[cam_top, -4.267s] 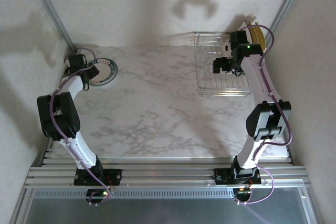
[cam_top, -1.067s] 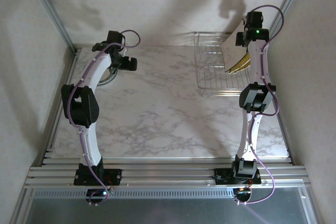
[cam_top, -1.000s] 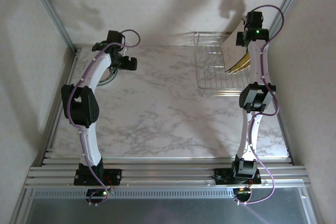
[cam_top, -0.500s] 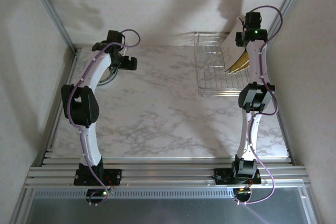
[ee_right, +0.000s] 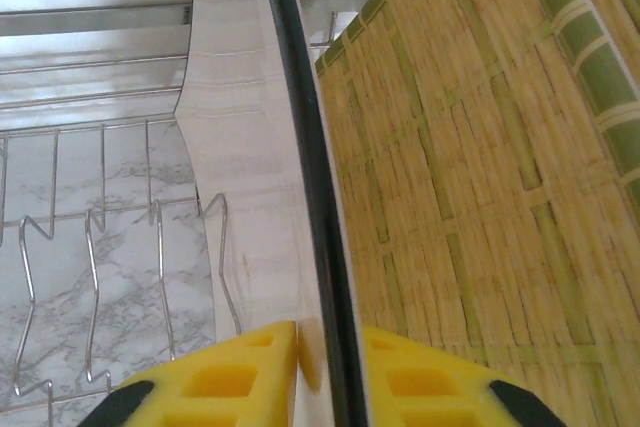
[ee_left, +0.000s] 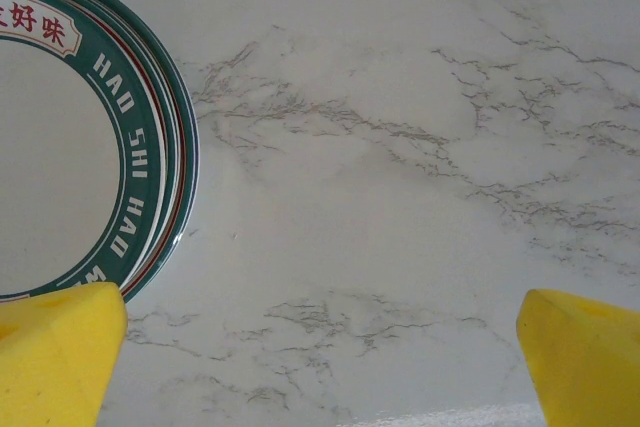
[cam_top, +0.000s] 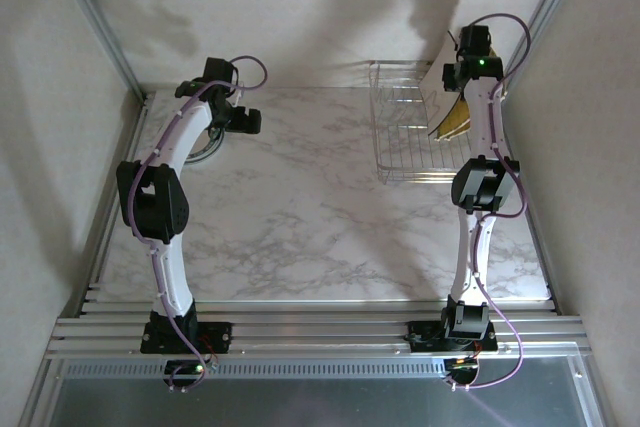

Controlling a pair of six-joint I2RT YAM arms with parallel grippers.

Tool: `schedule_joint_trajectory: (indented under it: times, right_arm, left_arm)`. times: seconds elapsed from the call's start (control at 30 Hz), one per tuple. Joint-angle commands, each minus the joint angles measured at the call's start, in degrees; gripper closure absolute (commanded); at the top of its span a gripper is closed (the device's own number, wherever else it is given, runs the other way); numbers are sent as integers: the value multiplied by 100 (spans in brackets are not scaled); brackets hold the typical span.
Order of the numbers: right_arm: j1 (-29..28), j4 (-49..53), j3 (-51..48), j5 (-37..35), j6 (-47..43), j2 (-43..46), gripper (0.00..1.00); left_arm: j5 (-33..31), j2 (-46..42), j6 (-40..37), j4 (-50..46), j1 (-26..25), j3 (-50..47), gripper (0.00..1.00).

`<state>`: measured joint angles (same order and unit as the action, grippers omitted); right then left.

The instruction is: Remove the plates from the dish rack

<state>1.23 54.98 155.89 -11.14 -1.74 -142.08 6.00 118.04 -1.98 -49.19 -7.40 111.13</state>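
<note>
My right gripper (cam_top: 451,78) is shut on the top edge of a white square plate (ee_right: 240,197) with a dark rim. That plate stands tilted in the right end of the wire dish rack (cam_top: 408,137). A yellow woven-pattern square plate (ee_right: 480,167) leans just behind it, against the right finger (ee_right: 430,382). From above, the white plate (cam_top: 437,97) and the yellow one (cam_top: 456,119) show beside the arm. My left gripper (cam_top: 247,121) hangs open over bare marble, right of a stack of round green-rimmed plates (ee_left: 150,147).
The rack's upright wire dividers (ee_right: 100,237) stand left of the held plate, with marble tabletop (cam_top: 300,207) showing through. Back wall and corner posts close in behind the rack. The round plates (cam_top: 205,150) lie at the back left, partly under the left arm.
The right gripper has closed on the white plate over the last second. Since 4.3 s ago the left arm lifted off the round plates and the right arm moved up to the square plates.
</note>
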Motion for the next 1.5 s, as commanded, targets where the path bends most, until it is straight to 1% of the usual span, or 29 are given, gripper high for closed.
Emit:
schedule_joint_trajectory:
  times: [0.0,0.2,0.57,0.67,0.83,1.0,1.2,1.47]
  right_arm:
    - [-88,-150,-24,-24,74,167,86]
    - [-96,-181,-46,-51,112,233,100]
    - [-152,-267,-108,-236,139,605,100]
    - [-165,-207,1,-321,164,685,100]
    - [-176,-204,-96,-570,146,944,100]
    - [-193,-376,-270,-737,117,1299,100]
    - [-203,-393,-262,-877,43,1589,100]
    - [-329,-345,-238,-1032,-73,2002,100]
  left_arm:
    - [-150,41,-57,-147,-11,75,0]
    - [-169,-9,-48,-151,-16,41,0]
    - [-208,-90,-15,-185,-27,-39,0]
    - [-282,-101,7,-252,-60,-13,0]
    - [-327,-223,31,-304,-98,-60,0]
    - [-336,-407,83,-224,-143,-269,0]
    - [-317,-551,127,-106,-190,-554,0]
    - [-305,-672,145,-64,-207,-701,0]
